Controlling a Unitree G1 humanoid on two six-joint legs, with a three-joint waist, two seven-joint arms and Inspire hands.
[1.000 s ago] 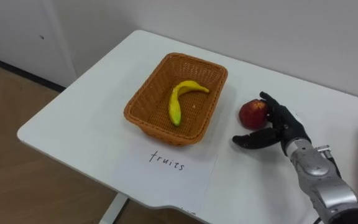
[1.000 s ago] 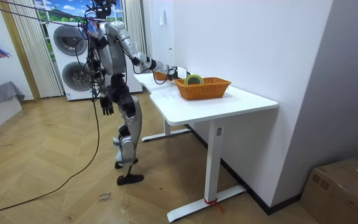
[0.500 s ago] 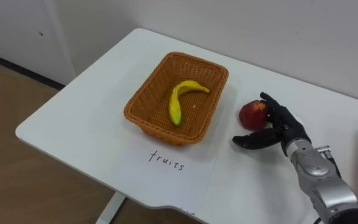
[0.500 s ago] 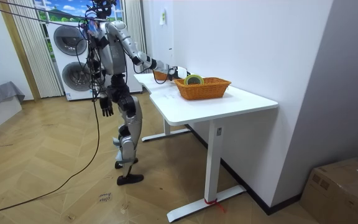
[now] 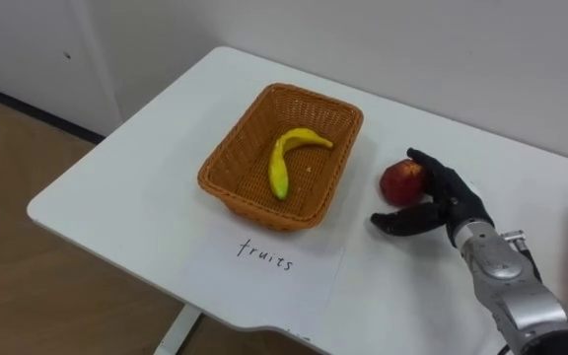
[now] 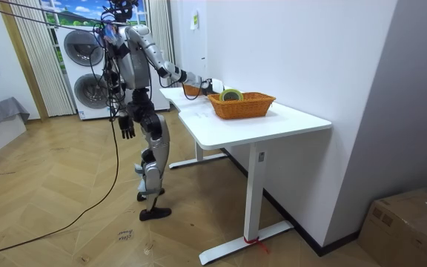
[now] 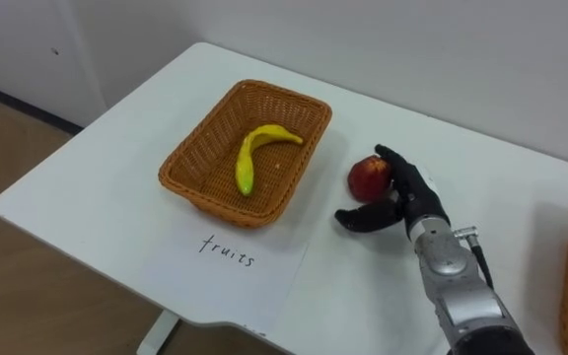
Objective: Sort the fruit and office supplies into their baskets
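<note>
One red apple (image 5: 400, 180) is left outside on the white table (image 5: 136, 197), just right of the woven orange-brown wicker basket (image 5: 227, 158). It sits close to the basket's right rim but clear of it.

- Basket holds a yellow banana (image 5: 280, 168), lying lengthwise on the floor of it. A white paper sheet (image 5: 264, 271) with handwriting lies at the basket's near side.
- Right hand (image 5: 449, 200) is cupped on the apple from the right. Dark fingers (image 5: 424, 161) curl over its far-right shoulder, and the thumb (image 5: 394, 223) juts left along the near side with a small gap to the fruit.
- The apple rests on the table, not lifted.
- Left hand (image 6: 127, 126) hangs by the robot's side, away from the table.

Handling, as judged:
- Apple is round, firm and smooth-skinned, of modest weight. It is likely to roll or squirt out if pinched at the tips.
- Best hold is a wrap around the widest part, thumb opposite the fingers across the middle.
- The thumb needs to come onto the skin before any lift.
- Bruising seems a small risk, so moderate pressure should do.
- The basket wall is low, so a short carry to the left should clear it.
</note>
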